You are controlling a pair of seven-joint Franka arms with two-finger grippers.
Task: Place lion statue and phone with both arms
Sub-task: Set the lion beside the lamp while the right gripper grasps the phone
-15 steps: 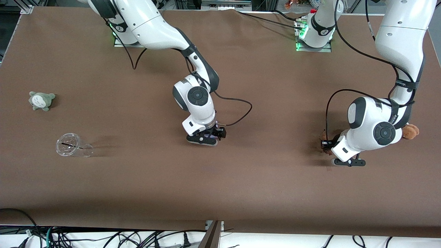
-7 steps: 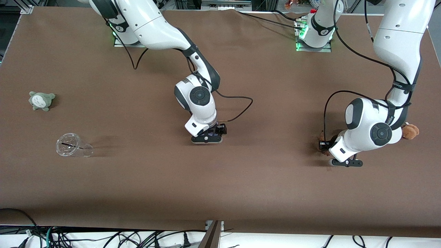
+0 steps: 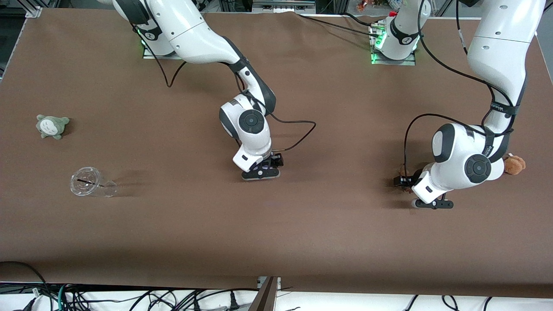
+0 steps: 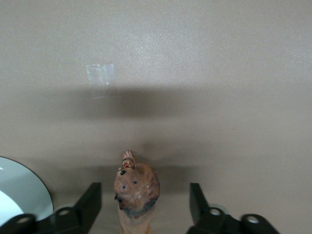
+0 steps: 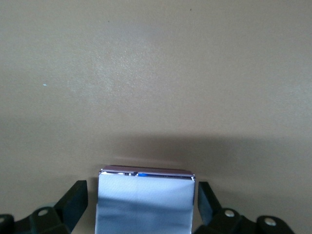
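Brown cloth covers the whole table (image 3: 302, 242), and most of it lies bare, with a broad open band along the edge nearest the front camera. Near the middle, the right gripper (image 3: 260, 173) is low at the cloth with the phone (image 5: 145, 202) between its fingers (image 5: 75, 200); the fingers stand just beside the phone's two long edges, and whether they press it I cannot tell. Open cloth surrounds that spot on all sides.

Toward the left arm's end, the left gripper (image 3: 432, 204) is also down at the cloth. Its fingers (image 4: 92, 202) are spread wide, and the lion statue (image 4: 135, 191) stands between them with a clear gap on each side, untouched. A round white edge (image 4: 22, 187) shows at the corner of the left wrist view. A brown plush toy (image 3: 514, 164) lies close by the left arm's wrist, nearer that end's edge.

Toward the right arm's end, a clear plastic cup (image 3: 91, 183) lies on its side, and a grey-green plush toy (image 3: 52, 126) sits farther from the front camera than the cup, both well apart from the grippers.
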